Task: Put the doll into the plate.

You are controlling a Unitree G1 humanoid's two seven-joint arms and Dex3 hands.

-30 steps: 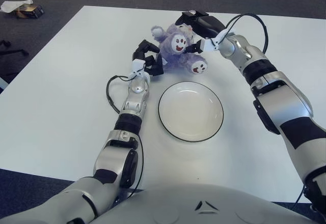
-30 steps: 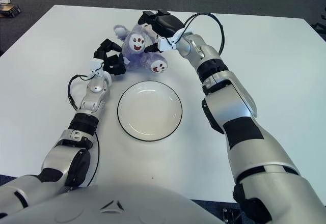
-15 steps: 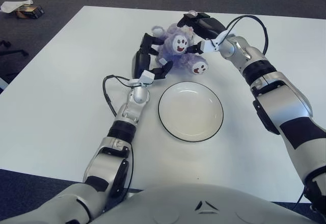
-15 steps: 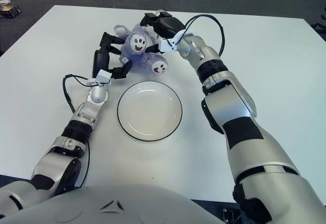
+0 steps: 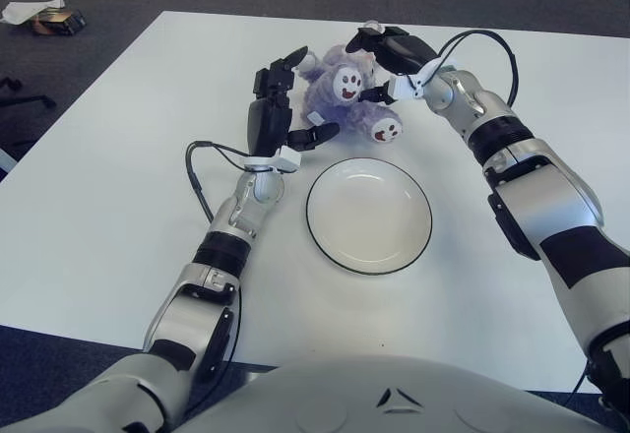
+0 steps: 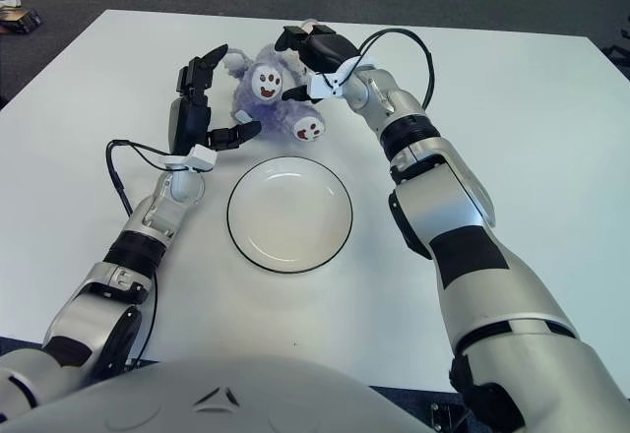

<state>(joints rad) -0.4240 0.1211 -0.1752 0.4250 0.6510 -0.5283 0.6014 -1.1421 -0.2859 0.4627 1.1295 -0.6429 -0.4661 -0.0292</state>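
Note:
A purple plush doll [image 5: 345,89] lies on the white table [image 5: 118,187], just beyond the white, dark-rimmed plate [image 5: 368,215]. My left hand [image 5: 300,98] stands upright at the doll's left side. Its fingers are spread, its thumb points toward the doll's lower edge, and it holds nothing. My right hand [image 5: 382,64] reaches in from the right. Its fingers curl over the top of the doll's head and its thumb presses on the doll's front. The plate holds nothing.
A small box with crumpled paper [image 5: 47,18] lies on the dark floor beyond the table's far left corner. A black cable [image 5: 202,172] loops off my left forearm, and another [image 5: 487,44] arcs over my right wrist.
My left hand has opened from a curled fist, risen upright and shifted slightly left beside the doll. The right hand stays on the doll, which has barely moved.

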